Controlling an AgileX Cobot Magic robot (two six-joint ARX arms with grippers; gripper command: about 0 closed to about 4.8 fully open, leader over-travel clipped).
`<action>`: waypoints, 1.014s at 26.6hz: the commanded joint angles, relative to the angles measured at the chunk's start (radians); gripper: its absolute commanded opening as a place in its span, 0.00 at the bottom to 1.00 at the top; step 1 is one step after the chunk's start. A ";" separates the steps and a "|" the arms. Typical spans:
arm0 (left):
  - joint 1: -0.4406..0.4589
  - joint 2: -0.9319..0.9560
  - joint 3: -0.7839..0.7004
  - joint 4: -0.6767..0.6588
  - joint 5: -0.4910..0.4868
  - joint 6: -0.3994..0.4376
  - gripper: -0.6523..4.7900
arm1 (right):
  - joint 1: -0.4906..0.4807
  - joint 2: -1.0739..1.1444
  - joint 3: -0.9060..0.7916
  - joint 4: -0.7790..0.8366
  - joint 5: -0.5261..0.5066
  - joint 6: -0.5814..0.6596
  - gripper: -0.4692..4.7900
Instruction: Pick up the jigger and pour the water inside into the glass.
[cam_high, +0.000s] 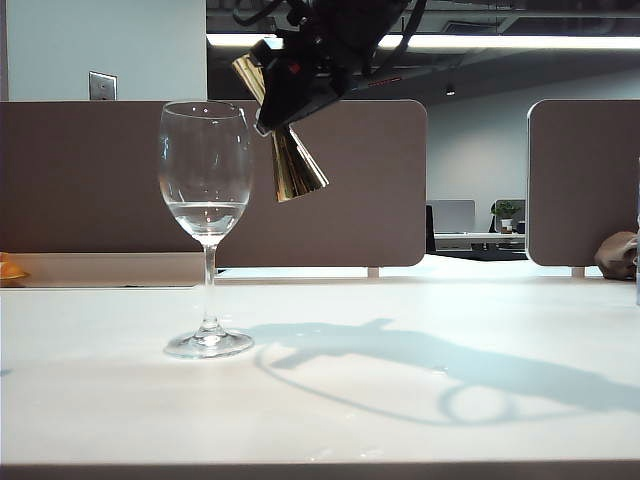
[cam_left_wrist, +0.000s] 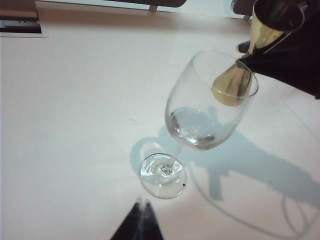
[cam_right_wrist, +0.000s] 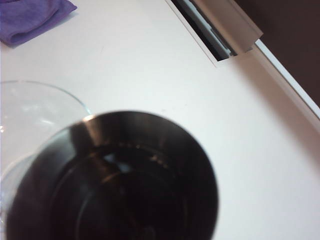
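The jigger (cam_high: 288, 150), a gold hourglass measure, hangs tilted in the exterior view, just beside and above the rim of the wine glass (cam_high: 206, 190). The right gripper (cam_high: 300, 75) is clamped on its waist. The glass stands upright on the white table (cam_high: 400, 400), and water (cam_high: 207, 212) lies low in its bowl. Here I count one jigger, one glass and one arm; its shadow falls across the table to the right.

In the left wrist view the jigger (cam_left_wrist: 250, 65) leans over the far side of the glass (cam_left_wrist: 205, 110), its lower cone seen through the rim. Whether metal touches glass I cannot tell. To do this step well, I judge, the lip should stay inside the ring of the rim, the tilt should be slow, and the jaws should hold the waist firmly so the measure neither knocks the thin bowl nor slips. The left gripper (cam_left_wrist: 141, 217) shows only as dark fingertips drawn together at the near edge, well apart from the glass foot and holding nothing.

In the right wrist view the jigger (cam_right_wrist: 115, 185) is a dark open cone seen from above. The glass (cam_right_wrist: 30, 107) curves just behind it, and one purple cloth (cam_right_wrist: 30, 17) lies far off on the table.
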 joint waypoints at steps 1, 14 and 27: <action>0.000 -0.002 0.003 0.008 0.005 0.003 0.12 | 0.003 -0.005 0.006 0.020 0.011 -0.034 0.12; 0.000 -0.003 0.003 0.005 0.006 0.003 0.12 | 0.014 0.010 0.007 0.011 0.070 -0.176 0.12; 0.000 -0.003 0.003 0.005 0.005 0.003 0.12 | 0.014 0.032 0.036 0.001 0.112 -0.261 0.12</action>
